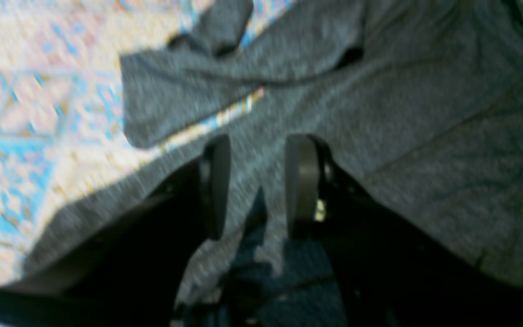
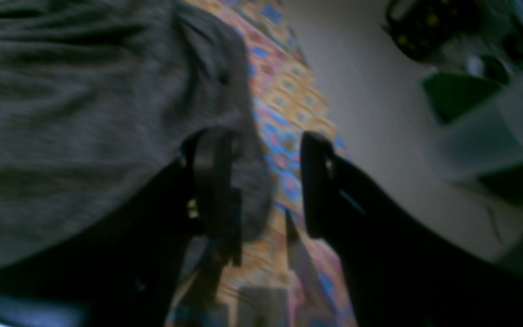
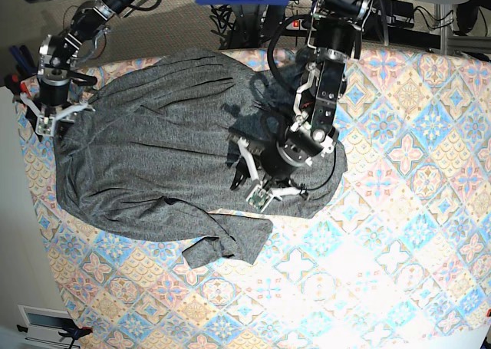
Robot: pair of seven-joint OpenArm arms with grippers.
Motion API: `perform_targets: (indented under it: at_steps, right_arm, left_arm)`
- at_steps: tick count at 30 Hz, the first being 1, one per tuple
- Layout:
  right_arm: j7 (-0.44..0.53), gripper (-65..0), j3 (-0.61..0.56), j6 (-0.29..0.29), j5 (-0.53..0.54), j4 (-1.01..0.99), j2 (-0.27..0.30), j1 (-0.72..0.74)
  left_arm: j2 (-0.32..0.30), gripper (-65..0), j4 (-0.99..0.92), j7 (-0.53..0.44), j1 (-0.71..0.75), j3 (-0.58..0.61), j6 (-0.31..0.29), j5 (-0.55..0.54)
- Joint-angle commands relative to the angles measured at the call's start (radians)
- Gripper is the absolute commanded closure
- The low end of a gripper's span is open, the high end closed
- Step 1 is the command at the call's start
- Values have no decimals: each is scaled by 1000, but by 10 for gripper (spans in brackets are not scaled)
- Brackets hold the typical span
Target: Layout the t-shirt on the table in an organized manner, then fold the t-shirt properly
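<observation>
Grey knit t-shirt (image 3: pixel 153 157) lay rumpled across the floral tabletop (image 3: pixel 399 211), its cloth beneath the empty left claw (image 1: pixel 257 181), its edge under the spread, empty right claw (image 2: pixel 266 181).

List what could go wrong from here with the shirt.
1. The t-shirt lies bunched, one sleeve folded over; pulling now may set the creases.
2. The right gripper sits at the table edge, so cloth could slide off.
3. The left gripper might drag the patterned cover too.
</observation>
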Motion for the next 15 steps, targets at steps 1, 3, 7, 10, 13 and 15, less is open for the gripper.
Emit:
perform_targets:
  at_steps: [1,3,7,10,13,15]
  right_arm:
    - [29,-235,-20,-4,17,19,14,8]
    - [29,-235,-58,-4,17,19,19,8]
    - [29,-235,-107,-4,17,17,77,8]
    - [29,-235,-123,-4,17,17,111,8]
    - [29,-235,-124,-4,17,-17,122,8]
    - [29,-235,-126,-3,16,-77,139,17]
  left_arm:
    - [7,-208,21,-23,-11,0,1,-12]
    - [7,-208,21,-23,1,0,1,-12]
    - [7,-208,21,-8,21,15,-1,-12]
    - [-16,-208,59,58,24,41,-1,-7]
    - [-24,-208,88,75,25,81,-1,19]
    - [-24,-208,88,78,27,96,-1,59]
